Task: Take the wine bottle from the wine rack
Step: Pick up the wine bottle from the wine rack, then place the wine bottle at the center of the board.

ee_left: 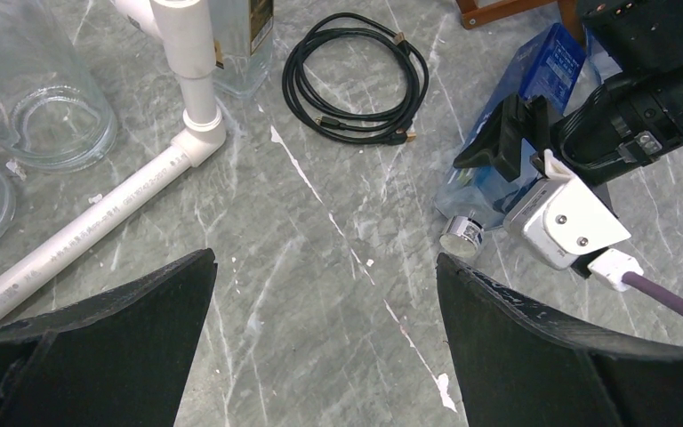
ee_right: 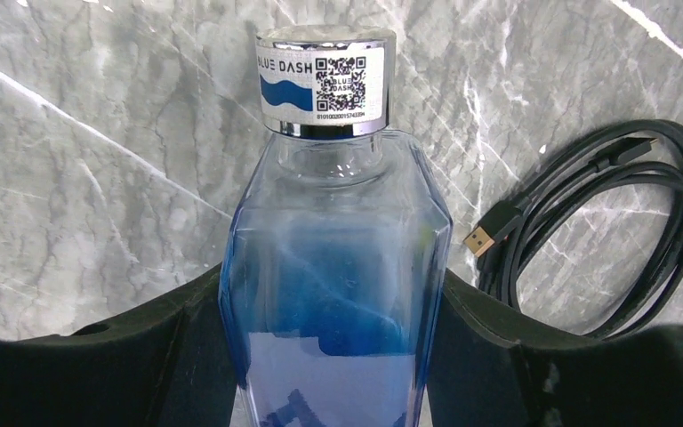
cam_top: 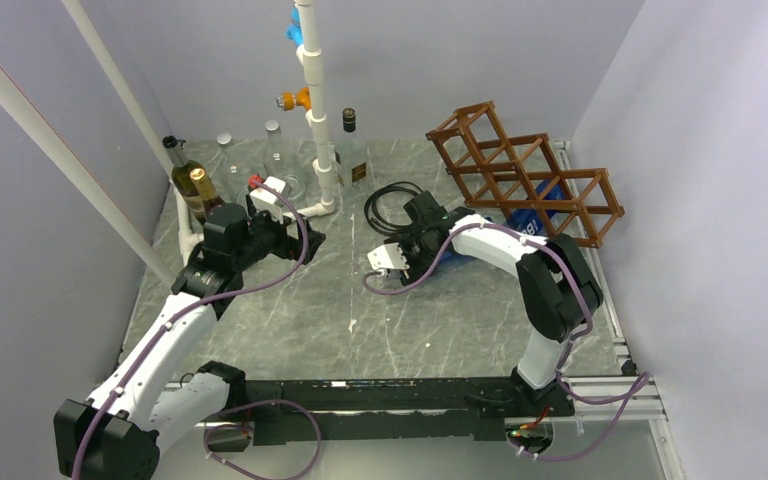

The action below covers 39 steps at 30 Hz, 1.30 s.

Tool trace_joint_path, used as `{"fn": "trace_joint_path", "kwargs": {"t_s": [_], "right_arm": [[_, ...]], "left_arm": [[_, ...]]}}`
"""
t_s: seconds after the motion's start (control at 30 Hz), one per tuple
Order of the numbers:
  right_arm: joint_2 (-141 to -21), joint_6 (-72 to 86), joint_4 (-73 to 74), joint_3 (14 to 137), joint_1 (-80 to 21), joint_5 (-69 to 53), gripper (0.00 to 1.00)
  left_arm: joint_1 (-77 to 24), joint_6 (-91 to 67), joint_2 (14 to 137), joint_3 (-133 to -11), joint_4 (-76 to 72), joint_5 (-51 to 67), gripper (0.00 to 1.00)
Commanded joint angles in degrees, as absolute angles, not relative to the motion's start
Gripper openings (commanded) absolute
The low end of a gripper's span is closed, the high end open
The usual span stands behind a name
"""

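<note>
Right tool [ee_right: 333, 298]: fingers clamped on both flanks of the wine bottle [ee_right: 338, 267], a clear blue flask with a silver cap [ee_right: 325, 80].
Bottle long axis runs left–right, low over the desk [cam_top: 340, 310]; the cap points left and slightly near, the base toward the wine rack [cam_top: 520, 170] at far right.
Hidden: in the top view the right arm covers most of the bottle. The wrist view cuts off its base. Blue shows behind the rack's lower cells, possibly the base end; cannot tell.
Coiled black cable [ee_right: 605, 222] lies just beyond the bottle, on its far side.
Left tool [ee_left: 325, 262]: spread wide, empty, over bare desk at left.
</note>
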<state>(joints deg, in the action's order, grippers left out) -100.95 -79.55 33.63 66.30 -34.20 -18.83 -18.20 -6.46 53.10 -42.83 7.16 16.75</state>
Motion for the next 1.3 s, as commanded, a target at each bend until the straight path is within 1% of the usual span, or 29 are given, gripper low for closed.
{"fn": "trace_joint_path", "kwargs": {"t_s": [0.0, 0.27, 0.53, 0.67, 0.77, 0.87, 1.07, 1.27], "right_arm": [[-96.83, -76.62, 33.84, 69.36, -34.45, -25.88, 0.0], [-96.59, -76.55, 35.13, 72.48, -34.45, -33.06, 0.0], [-93.76, -74.33, 34.73, 72.58, -34.37, -39.65, 0.0], [-91.88, -73.93, 35.38, 72.96, -34.03, -43.23, 0.0], [-90.33, -72.54, 35.68, 73.6, -33.55, -46.7, 0.0], [-88.44, -71.14, 35.5, 73.61, -33.21, -49.37, 0.0], [-85.83, -66.48, 32.86, 72.51, -32.56, -55.45, 0.0], [-83.87, -61.73, 29.66, 70.93, -32.12, -60.04, 0.0]], "left_arm": [[-17.76, -5.47, 53.26, -45.31, 5.97, 18.69, 0.99], [-17.67, -2.5, 50.8, -45.06, 6.17, 20.2, 0.99], [-17.67, 2.45, 43.78, -41.32, 2.08, 28.57, 0.99], [-17.72, 2.57, 37.18, -35.84, -5.74, 34.15, 0.99], [-17.87, -0.6, 32.31, -30.13, -14.28, 38.45, 0.99], [-18.72, -4.27, 30.11, -26.23, -20.26, 40.93, 0.99], [-25.19, -3.44, 32.21, -24.56, -22.83, 39.83, 0.99], [-32.45, 1.4, 34.16, -23.52, -25.37, 35.04, 0.99]]}}
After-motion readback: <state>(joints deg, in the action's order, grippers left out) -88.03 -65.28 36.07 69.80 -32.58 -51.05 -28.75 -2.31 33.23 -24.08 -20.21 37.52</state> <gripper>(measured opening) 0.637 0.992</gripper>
